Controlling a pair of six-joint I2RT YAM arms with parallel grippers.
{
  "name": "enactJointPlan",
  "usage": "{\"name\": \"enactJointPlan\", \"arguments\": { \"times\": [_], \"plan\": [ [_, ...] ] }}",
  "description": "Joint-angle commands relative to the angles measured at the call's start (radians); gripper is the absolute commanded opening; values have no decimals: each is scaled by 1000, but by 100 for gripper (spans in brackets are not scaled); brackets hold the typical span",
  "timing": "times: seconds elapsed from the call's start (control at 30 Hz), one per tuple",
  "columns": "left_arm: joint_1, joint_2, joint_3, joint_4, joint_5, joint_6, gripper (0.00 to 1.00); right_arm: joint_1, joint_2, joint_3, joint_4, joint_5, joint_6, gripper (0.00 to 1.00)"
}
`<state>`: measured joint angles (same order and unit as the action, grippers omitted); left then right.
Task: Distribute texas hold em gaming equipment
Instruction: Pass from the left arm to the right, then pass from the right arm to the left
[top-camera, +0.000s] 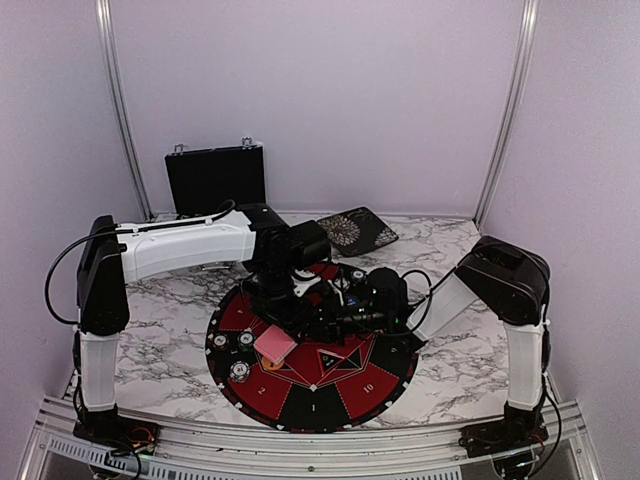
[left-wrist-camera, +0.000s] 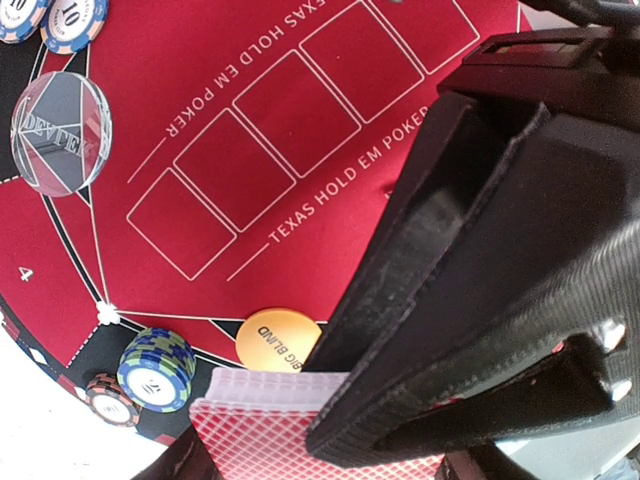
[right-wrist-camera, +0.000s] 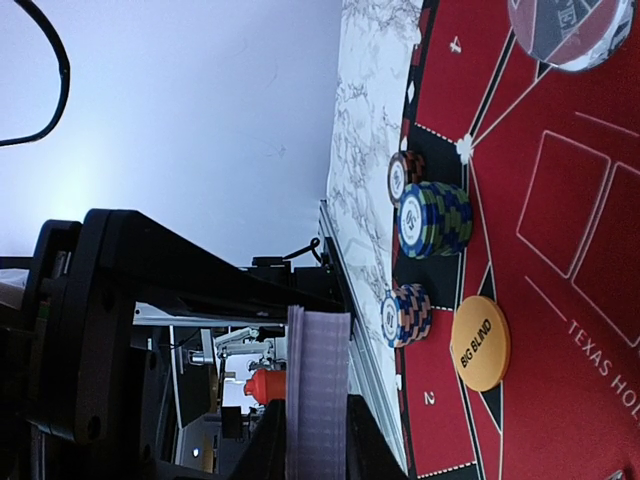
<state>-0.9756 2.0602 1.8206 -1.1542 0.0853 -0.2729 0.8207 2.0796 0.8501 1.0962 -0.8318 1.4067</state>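
The left gripper (left-wrist-camera: 320, 462) jaws hold the card deck (left-wrist-camera: 255, 425) up so the right gripper (left-wrist-camera: 320, 395), jaws narrow, can draw one card; I cannot tell if it grips yet.

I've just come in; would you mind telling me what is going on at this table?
Both arms meet over the poker mat. The left hand holds the deck of red-backed cards over it, and the right hand has its fingertips at the deck's edge, seemingly to draw a card; whether it grips one is unclear. Chip stacks and the orange Big Blind button already lie on the mat.
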Motion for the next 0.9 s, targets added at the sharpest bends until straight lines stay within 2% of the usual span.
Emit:
{"name": "enactJointPlan", "arguments": {
  "times": [0.0, 0.1, 0.27, 0.87],
  "plan": [
    [-5, -71, 4, -22, -24, 6, 59, 8, -2, 15, 8, -4, 1, 4],
    [-5, -82, -19, -21, -33, 9, 67, 3, -7, 10, 38, -7, 25, 2],
    [-4, -90, -43, -18, -37, 17, 73, -4, -25, 3, 58, -4, 44, 1],
    [-5, -97, -125, 46, 12, 47, 87, -28, -42, -10, 88, 3, 72, 0]
  ]
}}
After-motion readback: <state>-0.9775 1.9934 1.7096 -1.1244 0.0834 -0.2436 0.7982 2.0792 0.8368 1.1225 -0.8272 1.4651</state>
